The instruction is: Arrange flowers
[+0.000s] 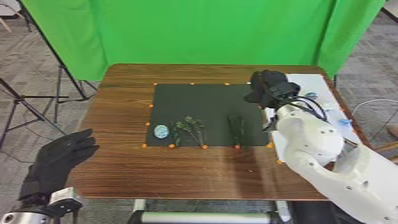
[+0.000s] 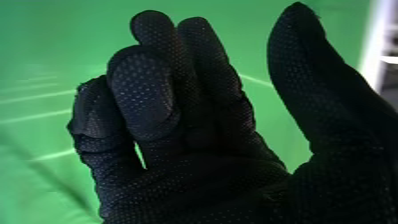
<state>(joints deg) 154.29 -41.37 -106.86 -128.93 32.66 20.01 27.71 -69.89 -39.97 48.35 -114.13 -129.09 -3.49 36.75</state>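
Across the table (image 1: 115,170) from four o'clock slants the right arm (image 1: 311,137); by the mat (image 1: 195,97), at two o'clock, is the right hand (image 1: 269,89), released, thumb apart; at eight, the left hand (image 1: 60,157), fingers relaxed. Stems (image 1: 189,121) lie at the mat's seven and five.

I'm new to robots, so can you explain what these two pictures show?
It's a two-armed robot. One picture looks down from its head; the other is from its right wrist. A dark mat with green sprigs and a pale blue oval lies on the brown table. To the mat's right, a white sheet bears small blue things. The black-gloved right hand is near the mat's far right corner, the left hand by the table's left edge. Both look open and empty.
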